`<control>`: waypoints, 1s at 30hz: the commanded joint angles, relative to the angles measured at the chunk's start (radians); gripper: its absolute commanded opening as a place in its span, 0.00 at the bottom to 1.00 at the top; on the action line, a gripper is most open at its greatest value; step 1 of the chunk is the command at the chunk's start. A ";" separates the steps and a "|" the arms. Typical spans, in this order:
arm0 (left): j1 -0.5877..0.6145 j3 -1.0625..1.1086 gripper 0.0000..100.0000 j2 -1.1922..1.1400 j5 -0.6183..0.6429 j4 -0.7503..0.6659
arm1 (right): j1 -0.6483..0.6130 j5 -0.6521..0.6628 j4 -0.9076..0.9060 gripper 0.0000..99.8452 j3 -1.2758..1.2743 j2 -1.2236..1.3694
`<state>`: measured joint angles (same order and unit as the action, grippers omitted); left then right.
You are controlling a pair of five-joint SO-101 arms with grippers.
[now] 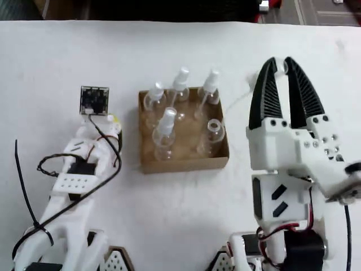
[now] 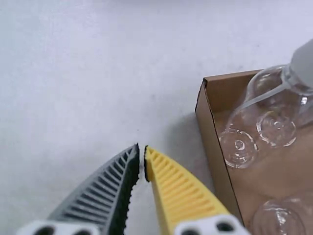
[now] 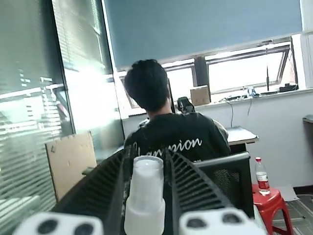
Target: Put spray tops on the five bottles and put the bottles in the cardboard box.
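Spray top in right tool

A white table takes nearly all of the high view. Along the upper edge of this frame runs a strip of dark floor. At its upper right corner there is a red object, too small to tell what it is.

The right wrist view looks into a room. A blue roller blind hangs above the windows, and a small brown box stands on the sill. A brown cardboard sheet stands upright near a glass wall with slatted blinds. Beside a black mesh chair, a red stool carries a drink bottle with a red cap.
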<state>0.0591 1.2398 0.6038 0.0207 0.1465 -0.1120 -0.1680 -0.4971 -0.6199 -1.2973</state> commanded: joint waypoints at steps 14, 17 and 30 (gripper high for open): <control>-0.002 -0.011 0.02 0.033 -0.009 -0.029 | -0.125 0.098 0.341 0.02 -0.255 -0.004; -0.001 -0.008 0.02 0.033 -0.009 -0.029 | -0.127 0.097 0.214 0.02 -0.222 0.019; -0.001 -0.008 0.02 0.035 -0.002 -0.023 | -0.067 0.094 0.186 0.02 -0.183 0.150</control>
<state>0.0591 1.2398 0.6038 0.0207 0.1465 -0.1933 -0.0806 -0.3069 -0.8454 -1.1454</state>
